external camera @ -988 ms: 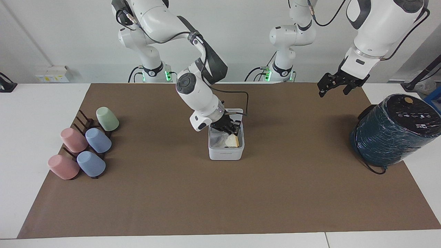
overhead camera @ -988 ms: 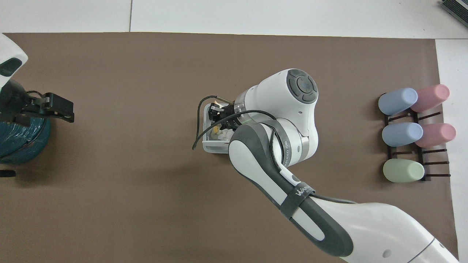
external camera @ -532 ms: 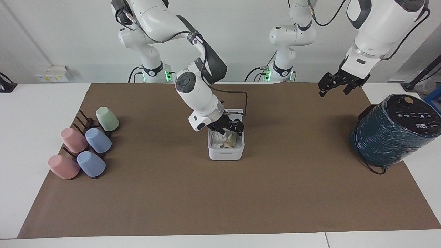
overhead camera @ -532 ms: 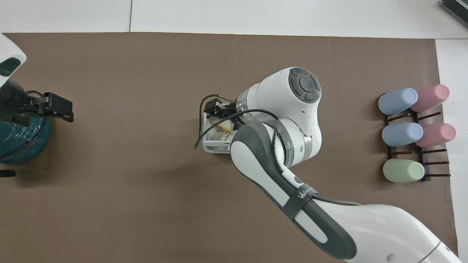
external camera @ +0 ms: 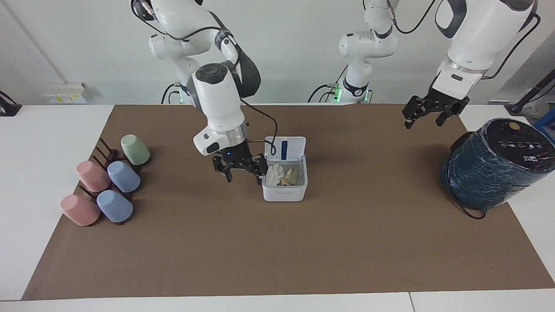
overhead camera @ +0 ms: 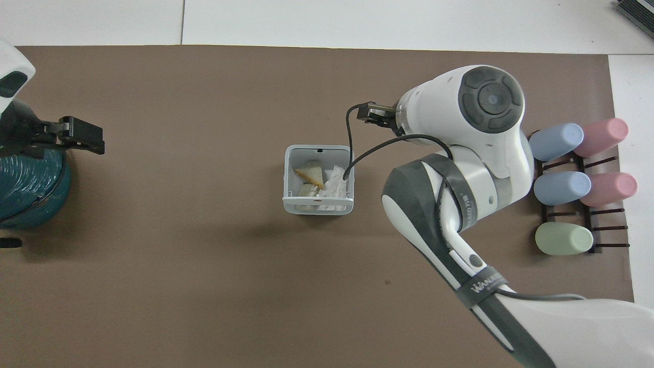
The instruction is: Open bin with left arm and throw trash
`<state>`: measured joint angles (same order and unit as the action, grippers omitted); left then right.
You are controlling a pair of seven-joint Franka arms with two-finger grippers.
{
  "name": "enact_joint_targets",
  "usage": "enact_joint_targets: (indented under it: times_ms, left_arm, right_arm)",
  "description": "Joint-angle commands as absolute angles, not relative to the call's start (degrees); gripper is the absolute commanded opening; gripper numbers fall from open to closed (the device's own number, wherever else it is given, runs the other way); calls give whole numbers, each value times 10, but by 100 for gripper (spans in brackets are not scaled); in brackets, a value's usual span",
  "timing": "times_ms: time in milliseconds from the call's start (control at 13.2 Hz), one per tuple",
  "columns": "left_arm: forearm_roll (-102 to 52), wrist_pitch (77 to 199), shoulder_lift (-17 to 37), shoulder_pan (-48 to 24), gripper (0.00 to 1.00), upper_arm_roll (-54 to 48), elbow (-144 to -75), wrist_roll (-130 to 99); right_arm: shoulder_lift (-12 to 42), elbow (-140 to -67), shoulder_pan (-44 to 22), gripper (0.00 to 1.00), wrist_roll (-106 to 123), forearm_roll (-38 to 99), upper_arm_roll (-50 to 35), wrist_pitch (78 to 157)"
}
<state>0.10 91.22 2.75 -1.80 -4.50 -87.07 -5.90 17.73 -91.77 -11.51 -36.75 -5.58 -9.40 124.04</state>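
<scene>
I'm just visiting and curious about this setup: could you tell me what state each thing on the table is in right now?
Bin: lid open, standing up.
Trash: bread pieces and a crumpled tissue inside the bin.
Right gripper: open, empty, beside the bin.
Left gripper: open, empty, raised near the teal cylinder, waiting.
Teal cylinder: standing upright.
Cups: five, lying tilted on their rack.

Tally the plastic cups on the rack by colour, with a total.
Pink plastic cups: 2
Blue plastic cups: 2
Green plastic cup: 1
Total: 5
</scene>
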Motion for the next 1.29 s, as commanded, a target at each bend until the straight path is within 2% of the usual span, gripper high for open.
enact_joint_targets:
  times_ms: [0,228,608,836,1216]
  left_arm:
    - [13,927,8,-20,100,-43,-896,-34]
    - [13,927,8,-21,100,-43,-896,-34]
    - [13,925,8,-19,100,-43,-896,-35]
    - [13,925,8,-19,100,-43,-896,-34]
    - [13,927,8,-19,100,-43,-896,-33]
  right_arm:
    - [136,-923,-65,100,-276,-80,-96,1186]
    - [87,-923,-26,100,-166,-70,-67,1105]
    - [12,-916,-33,100,-90,-19,20,981]
    - [3,-901,-27,100,-51,-14,34,901]
    - [-10,-915,-26,100,-37,-15,30,894]
